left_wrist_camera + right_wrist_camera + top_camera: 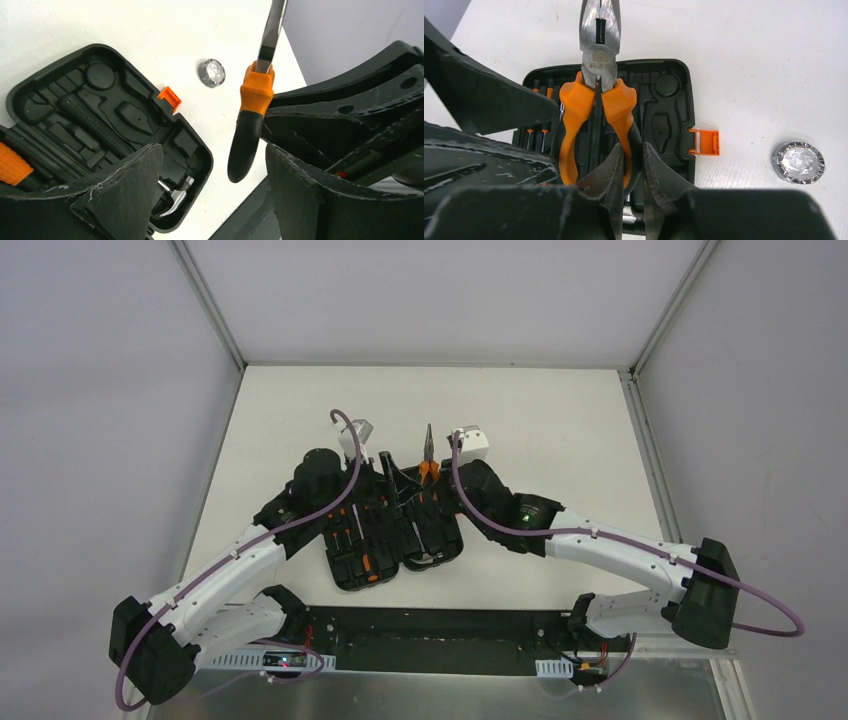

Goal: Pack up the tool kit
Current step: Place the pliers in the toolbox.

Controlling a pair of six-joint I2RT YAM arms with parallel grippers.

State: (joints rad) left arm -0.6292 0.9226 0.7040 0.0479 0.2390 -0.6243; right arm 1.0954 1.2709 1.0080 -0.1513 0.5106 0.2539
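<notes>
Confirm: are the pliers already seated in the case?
No, the right gripper has its jaws shut on one handle of the pliers, held up off the open case.

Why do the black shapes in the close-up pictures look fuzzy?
Right wrist view: the right gripper sits too near the lens, while the pliers are sharp and the silver disc glares. Left wrist view: the left gripper is likewise soft. Top view: even light, faint shadows.
</notes>
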